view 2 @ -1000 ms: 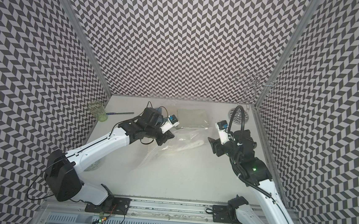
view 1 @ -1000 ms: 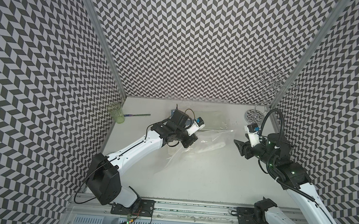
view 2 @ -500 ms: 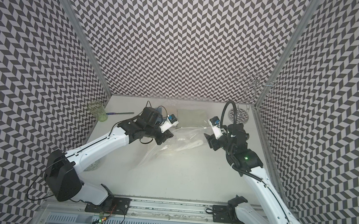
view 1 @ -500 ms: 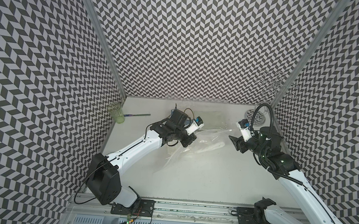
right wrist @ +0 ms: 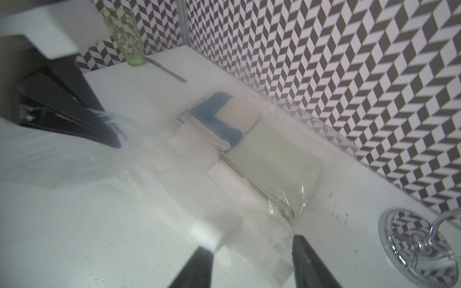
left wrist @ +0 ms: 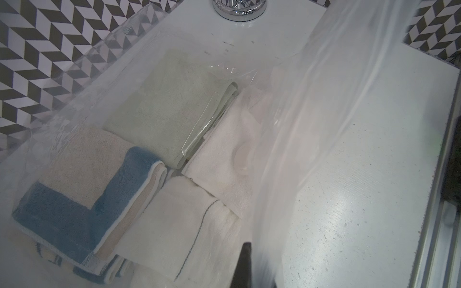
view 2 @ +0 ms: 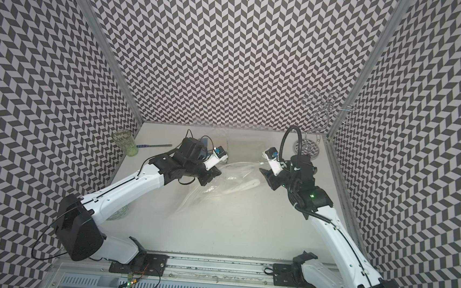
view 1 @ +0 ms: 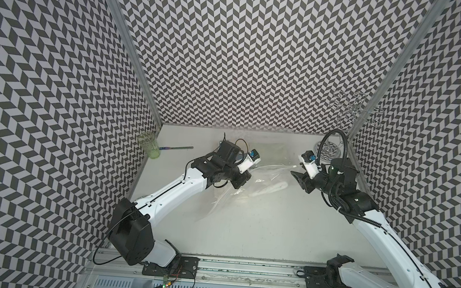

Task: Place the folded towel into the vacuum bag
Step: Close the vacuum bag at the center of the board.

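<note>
The vacuum bag [view 1: 267,167] held folded towels [left wrist: 172,107] at the back of the table [view 1: 258,237]; the left gripper [right wrist: 112,132] clenched its raised mouth, while the right gripper [right wrist: 250,244] stood with jaws parted at the film's edge

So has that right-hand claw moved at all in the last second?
Yes. The right gripper has slid across toward the green glass, closing in on the vacuum bag's raised edge.
</note>
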Robot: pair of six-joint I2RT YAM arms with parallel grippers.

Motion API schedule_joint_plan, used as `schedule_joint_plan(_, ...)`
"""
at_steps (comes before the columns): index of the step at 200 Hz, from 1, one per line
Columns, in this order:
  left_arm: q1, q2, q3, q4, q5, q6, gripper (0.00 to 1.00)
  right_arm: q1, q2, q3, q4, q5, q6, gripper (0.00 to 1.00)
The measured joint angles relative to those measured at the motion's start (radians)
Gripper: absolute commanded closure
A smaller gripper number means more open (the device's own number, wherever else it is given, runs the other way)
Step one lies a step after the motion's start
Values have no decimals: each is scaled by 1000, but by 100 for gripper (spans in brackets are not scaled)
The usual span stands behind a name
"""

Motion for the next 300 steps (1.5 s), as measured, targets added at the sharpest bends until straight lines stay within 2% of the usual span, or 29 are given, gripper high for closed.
schedule_joint_plan(28, 3, 0, 9, -17, -55, -1, 100, -2, -16, -3, 4, -39, -4, 68)
schedule_joint_plan(76, 8, 0, 10, -23, -110, -8, 100, -2, -34, -8, 20, -110, -2, 79)
schedule_joint_plan(90, 8, 0, 10, -23, -120, -12, 100, -2, -34, -8, 21, -125, -1, 75)
schedule_joint_plan(100, 8, 0, 10, -23, -124, -14, 100, -1, -34, -8, 23, -130, -5, 66)
schedule_joint_plan(118, 8, 0, 10, -23, -124, -16, 100, -1, -34, -10, 32, -129, 0, 61)
schedule_joint_plan(135, 8, 0, 10, -23, -124, -16, 100, -1, -31, -10, 39, -125, -2, 61)
schedule_joint_plan(163, 8, 0, 10, -24, -124, -18, 100, -1, 3, 1, 45, -114, -7, 74)
schedule_joint_plan(196, 8, 0, 10, -25, -136, -23, 100, -1, 24, 16, 39, -116, -12, 83)
schedule_joint_plan(228, 8, 3, 29, -43, -149, -48, 100, 0, -2, 10, 35, -134, -1, 100)
schedule_joint_plan(300, 8, 1, 46, -60, -134, -114, 100, 29, -70, -25, 44, -103, 84, 100)
